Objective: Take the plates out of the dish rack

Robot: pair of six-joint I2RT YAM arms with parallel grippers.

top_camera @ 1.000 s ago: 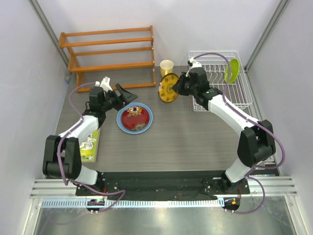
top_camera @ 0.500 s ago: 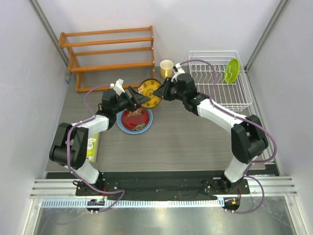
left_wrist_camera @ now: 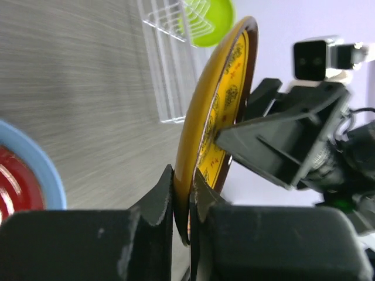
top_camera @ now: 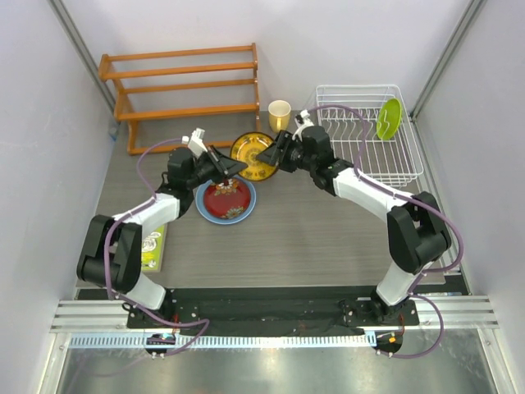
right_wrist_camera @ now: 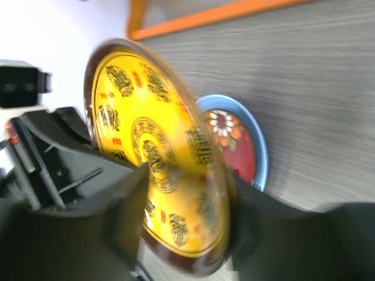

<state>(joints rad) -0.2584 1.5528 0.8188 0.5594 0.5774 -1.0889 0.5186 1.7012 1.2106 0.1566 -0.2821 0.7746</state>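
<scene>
The yellow-brown patterned plate (top_camera: 253, 156) (left_wrist_camera: 205, 111) (right_wrist_camera: 152, 146) hangs tilted on edge in the air between both arms. My left gripper (top_camera: 232, 168) (left_wrist_camera: 183, 187) is shut on its lower rim. My right gripper (top_camera: 275, 152) (right_wrist_camera: 187, 205) straddles the opposite rim, its fingers apart and open on either side of the plate. The red patterned plate (top_camera: 225, 199) (right_wrist_camera: 234, 146) lies in the large light blue plate (top_camera: 199, 205) (left_wrist_camera: 35, 164) on the table just below. The lime green plate (top_camera: 389, 119) (left_wrist_camera: 208, 17) stands upright in the white wire dish rack (top_camera: 357, 87).
A yellow cup (top_camera: 280, 113) stands beside the dish rack's left end. An orange wooden shelf rack (top_camera: 189, 109) (right_wrist_camera: 234, 17) lies at the back left. A green booklet (top_camera: 152, 242) lies near the left arm. Walls close in both sides.
The right arm carried the yellow-brown plate left from beside the rack. The left gripper reached in and shut on its rim. The right gripper's fingers have since spread apart.
</scene>
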